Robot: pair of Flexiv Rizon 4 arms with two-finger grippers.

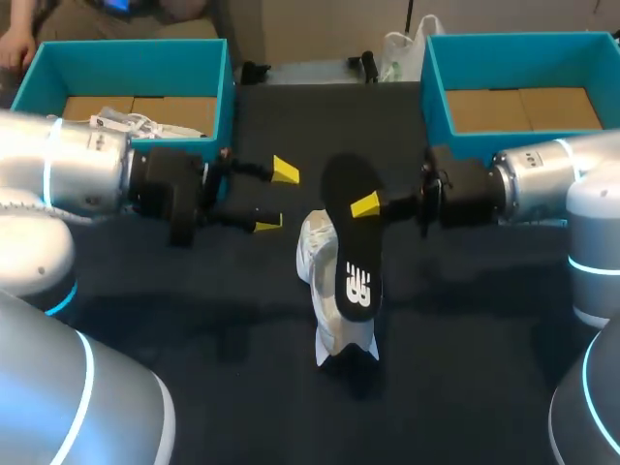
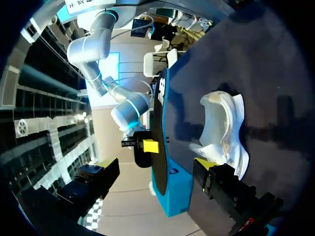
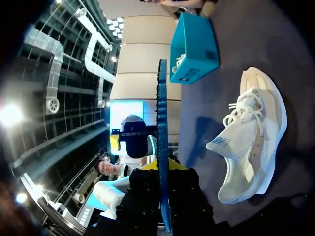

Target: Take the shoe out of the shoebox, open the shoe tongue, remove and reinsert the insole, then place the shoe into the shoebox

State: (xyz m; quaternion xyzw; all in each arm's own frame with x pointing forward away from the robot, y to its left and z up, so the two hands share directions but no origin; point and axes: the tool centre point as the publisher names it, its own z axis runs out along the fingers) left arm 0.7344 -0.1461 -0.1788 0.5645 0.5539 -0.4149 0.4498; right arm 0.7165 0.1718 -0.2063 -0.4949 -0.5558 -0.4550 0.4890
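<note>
Nearest, the white laced shoe [image 1: 325, 291] rests on the dark, matte table [image 1: 194, 320] around six o'clock. Just above it hangs the flat, black, elongated insole [image 1: 354, 281], its upper part clamped between the fingers of the right gripper [image 1: 365, 206], which enters from three o'clock. From nine o'clock the left gripper [image 1: 276, 198] spreads wide, holding nothing. Farthest, the boxy teal left shoebox [image 1: 228, 87] sits at eleven and the right shoebox [image 1: 431, 87] at one.

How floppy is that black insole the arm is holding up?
Probably only slightly: pinched at one spot by the right gripper, the insole stands nearly straight, a thin straight line edge-on in the right wrist view. That thinness suggests it is light and would bend if pushed. It might twist in so small a pinch.
</note>
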